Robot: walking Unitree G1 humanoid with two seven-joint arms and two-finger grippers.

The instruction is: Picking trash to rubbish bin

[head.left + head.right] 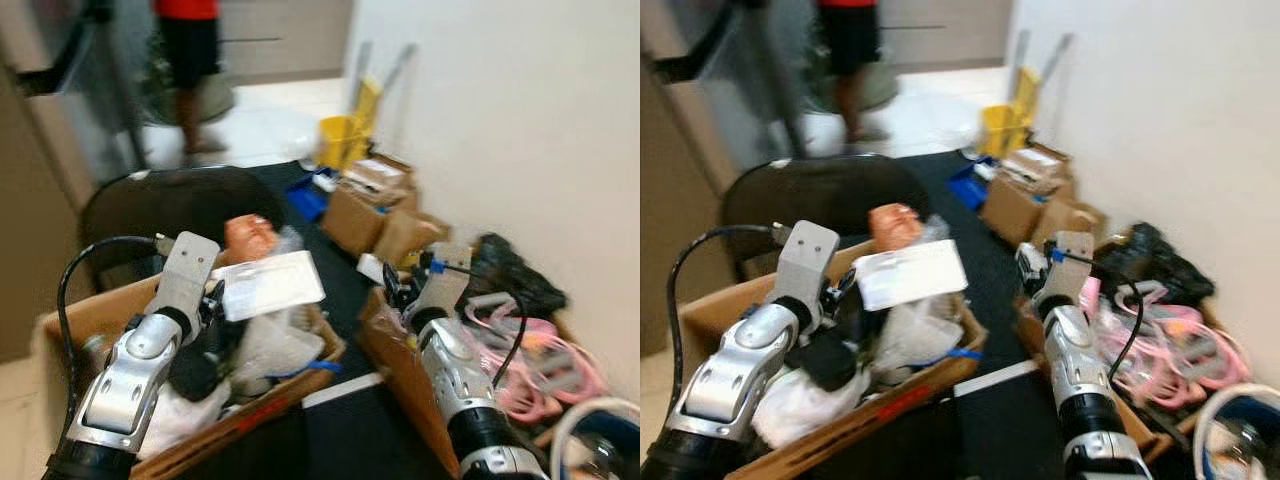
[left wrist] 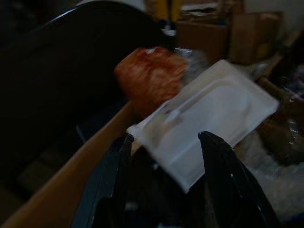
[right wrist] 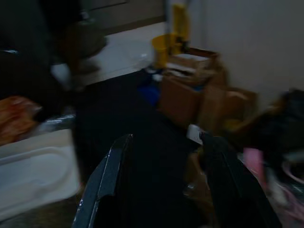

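At far left, at about nine o'clock in the head views, a black round-backed chair [image 1: 170, 205] stands behind an open cardboard box [image 1: 290, 385] heaped with trash. The left gripper [image 2: 164, 142] hangs over this box; in its wrist view the two black fingers stand wide apart with a flat white plastic tray [image 1: 268, 283] lying beyond them, not gripped. The tray looks light, thin and slightly bendy, likely slippery, so a hold on its rim seems safest. Just beyond it, at twelve o'clock, lies a crumpled orange wrapper [image 1: 248, 236], soft and easily crushed.

A dark mat [image 1: 345, 280] runs through the middle. At top left a person [image 1: 190, 60] in a red top and dark shorts stands far back.

At three o'clock the right gripper [image 3: 164, 142] hovers with fingers spread, holding nothing, above a second cardboard box [image 1: 405, 375]. Pink hangers [image 1: 535, 365] pile at four o'clock against the white wall; brown boxes [image 1: 375, 215] and a yellow mop bucket [image 1: 345, 135] sit at one o'clock. The white rim of the rubbish bin can be made out at bottom right in the head views.
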